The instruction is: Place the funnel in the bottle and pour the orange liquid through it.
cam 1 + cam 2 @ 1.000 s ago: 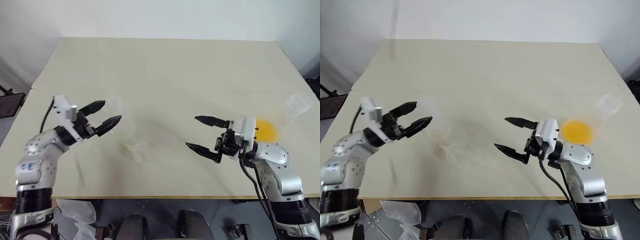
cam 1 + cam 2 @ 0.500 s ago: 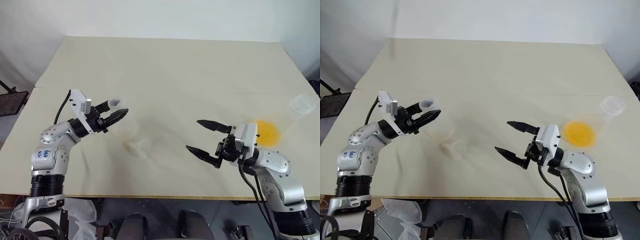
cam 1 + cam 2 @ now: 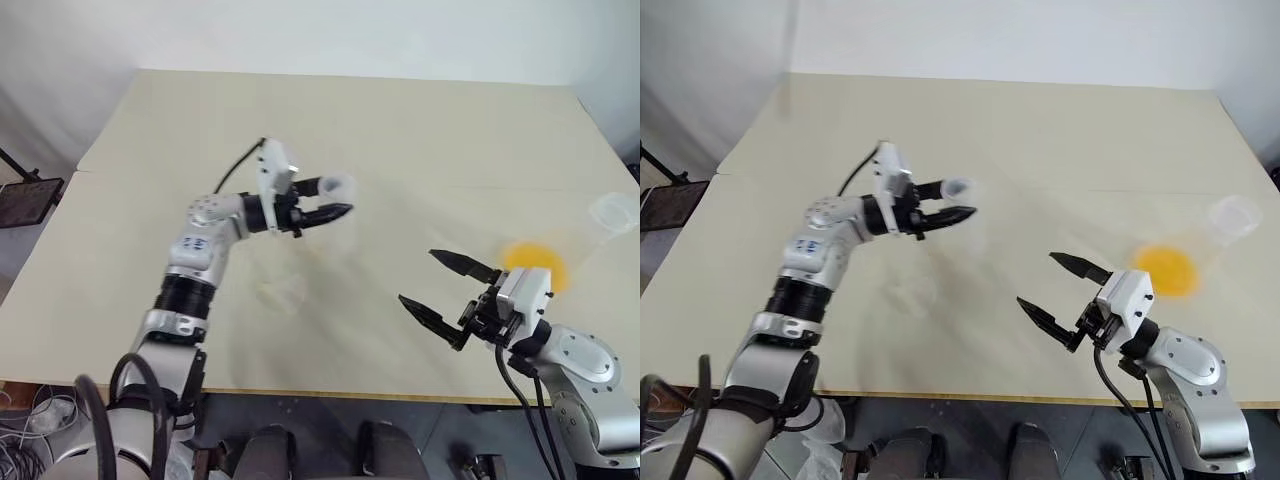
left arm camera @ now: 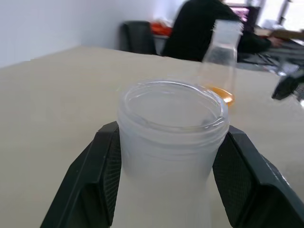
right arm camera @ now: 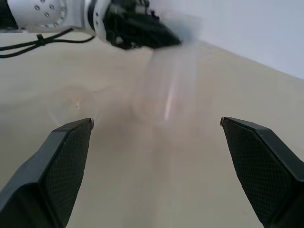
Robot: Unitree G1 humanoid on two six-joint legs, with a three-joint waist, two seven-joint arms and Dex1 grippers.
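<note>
- Left gripper [image 3: 335,212] is clamped on the neck of the bottle [image 4: 172,142]; my left wrist view has both black fingers [image 4: 102,166] pressed against its frosted neck, mouth open and empty.
- From the head view that gripper points toward 3 o'clock, bottle blurred and carried over the table [image 3: 420,130] near its middle; I can't tell if its base touches.
- Right gripper [image 3: 440,295] hangs with jaws wide apart, holding nothing, at about 4 o'clock from the bottle.
- Funnel [image 3: 282,290] lies faint on the table at roughly 7 o'clock from the bottle, well apart from both grippers.
- Orange liquid [image 3: 532,267] sits in the large conical flask [image 3: 612,212] at the 3 o'clock edge, just beyond the right gripper.
- Step in hand, my read: positioning the bottle; funnel not yet placed, pour not started.
- Next calls for: stand the bottle upright and steady, then pick the funnel by its rim and seat the spout in the neck. Clear plastic, easy to misjudge.
</note>
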